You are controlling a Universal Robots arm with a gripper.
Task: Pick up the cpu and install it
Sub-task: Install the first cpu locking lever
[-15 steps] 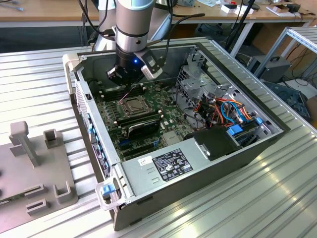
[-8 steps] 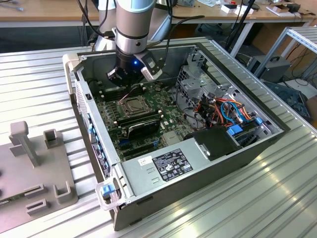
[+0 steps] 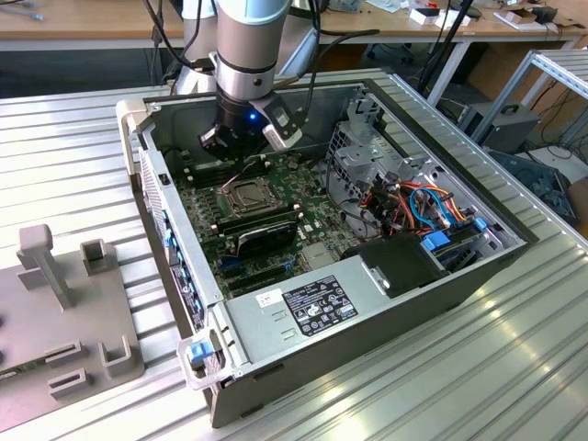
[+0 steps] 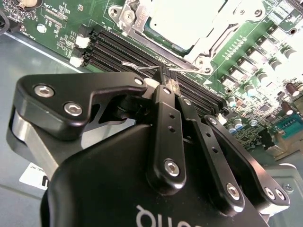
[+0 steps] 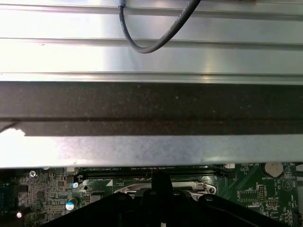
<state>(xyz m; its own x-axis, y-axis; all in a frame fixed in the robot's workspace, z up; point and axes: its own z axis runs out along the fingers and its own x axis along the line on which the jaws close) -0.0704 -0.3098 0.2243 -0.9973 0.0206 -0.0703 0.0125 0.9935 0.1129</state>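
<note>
One cpu (image 4: pixel 187 21) lay flat in the one socket (image 3: pixel 248 194) on the motherboard (image 3: pixel 312 225), square, no long axis. At its 6 o'clock in the second wrist view hovered the gripper (image 4: pixel 166 78), fingers (image 4: pixel 163 101) pressed together on nothing. Beside it ran black memory slots (image 4: pixel 123 54), their count unclear.

Lab: open computer case (image 3: pixel 367 303), workbenches (image 3: pixel 92 23)

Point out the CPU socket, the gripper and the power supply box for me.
CPU socket (image 3: pixel 248 193): exterior view, on its dark centre.
Gripper (image 4: pixel 166 79): second wrist view, between its fingertips.
Power supply box (image 3: pixel 303 308): exterior view, on its labelled top.
</note>
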